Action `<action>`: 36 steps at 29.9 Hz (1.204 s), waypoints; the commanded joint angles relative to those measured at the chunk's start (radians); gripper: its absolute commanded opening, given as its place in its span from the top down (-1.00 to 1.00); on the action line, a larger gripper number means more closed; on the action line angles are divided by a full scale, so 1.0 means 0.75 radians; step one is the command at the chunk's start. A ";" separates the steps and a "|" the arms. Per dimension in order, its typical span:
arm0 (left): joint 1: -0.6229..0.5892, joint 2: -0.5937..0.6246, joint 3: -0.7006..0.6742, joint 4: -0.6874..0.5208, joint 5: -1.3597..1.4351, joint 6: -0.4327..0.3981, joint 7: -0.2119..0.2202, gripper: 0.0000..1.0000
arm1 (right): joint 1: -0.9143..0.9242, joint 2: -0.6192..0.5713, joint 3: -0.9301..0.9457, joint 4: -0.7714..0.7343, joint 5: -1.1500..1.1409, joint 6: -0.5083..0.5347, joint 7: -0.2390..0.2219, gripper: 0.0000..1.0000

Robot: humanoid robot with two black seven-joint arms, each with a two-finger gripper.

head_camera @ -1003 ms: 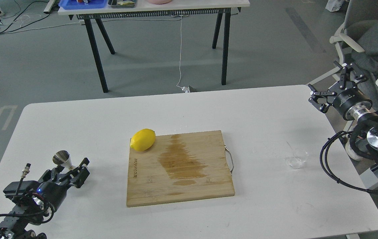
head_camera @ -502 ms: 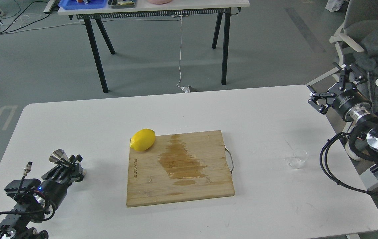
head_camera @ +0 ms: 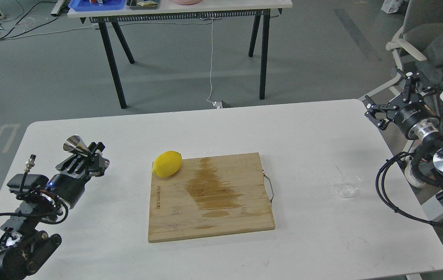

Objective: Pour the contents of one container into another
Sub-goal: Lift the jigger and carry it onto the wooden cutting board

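The steel jigger [head_camera: 74,144] is off the table and tilted, its wide mouth pointing up and left, its other end showing at the right of the fingers. My left gripper [head_camera: 88,155] is shut on its waist, above the table's left part. The clear glass cup [head_camera: 348,186] rests on the white table [head_camera: 307,132] near the right edge, with nothing holding it. My right gripper [head_camera: 396,95] hangs open beyond the table's far right corner, well behind the cup and apart from it.
A wooden cutting board [head_camera: 210,196] with a dark wet stain and a metal handle lies mid-table. A yellow lemon [head_camera: 167,163] sits on its far left corner. A second table stands behind, a chair at far right.
My left gripper closed on the jigger, lifted it and carried it up and away, tilting it. The right gripper drifted slightly right. Cup, lemon and board stayed put.
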 commanded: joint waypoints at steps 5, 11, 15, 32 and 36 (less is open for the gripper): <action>-0.119 -0.165 0.094 -0.132 0.060 0.000 0.000 0.90 | -0.033 -0.041 -0.012 -0.001 0.000 0.000 -0.005 -0.97; -0.117 -0.312 0.211 -0.113 0.119 0.000 0.000 0.89 | -0.051 -0.041 -0.015 -0.001 0.000 0.000 -0.017 -0.97; -0.101 -0.408 0.250 -0.052 0.195 0.000 0.000 0.89 | -0.051 -0.050 -0.012 -0.001 0.000 0.000 -0.017 -0.97; 0.008 -0.474 0.286 0.069 0.265 0.000 0.000 0.84 | -0.065 -0.068 -0.015 -0.001 0.000 0.000 -0.017 -0.97; -0.001 -0.474 0.303 0.138 0.263 0.000 0.000 0.79 | -0.065 -0.068 -0.015 -0.001 0.000 0.000 -0.017 -0.97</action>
